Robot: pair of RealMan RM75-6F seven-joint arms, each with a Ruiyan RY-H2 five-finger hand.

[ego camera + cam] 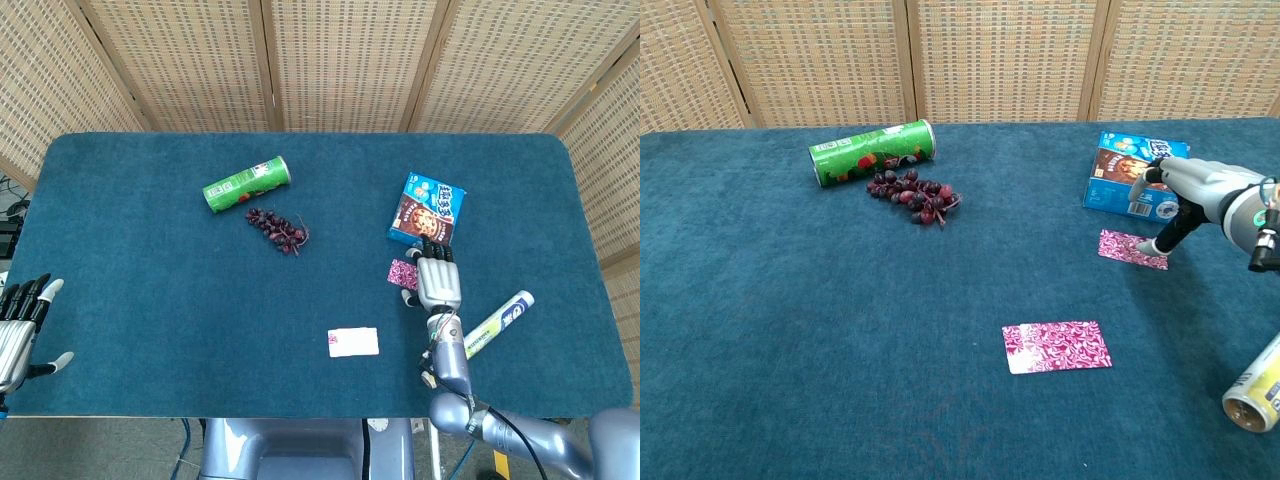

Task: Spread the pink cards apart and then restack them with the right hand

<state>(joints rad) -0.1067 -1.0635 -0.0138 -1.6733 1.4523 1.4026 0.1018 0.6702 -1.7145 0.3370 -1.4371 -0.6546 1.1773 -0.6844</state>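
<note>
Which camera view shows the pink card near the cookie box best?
The chest view: the far pink card lies almost fully visible there, with the right hand just above its right end. In the head view, the hand covers the card's right edge.

We see both views evenly and brightly lit, with soft, diffuse light from above. Shadows on the blue surface point(150, 280) are faint and short; the grapes point(913, 197) and the green can point(874, 152) cast only thin dark edges in the chest view. We find no glare on the matte cloth. Focus is sharp throughout, with no motion blur. In the head view the surface's edges bow slightly, a mild wide-angle distortion.
</note>
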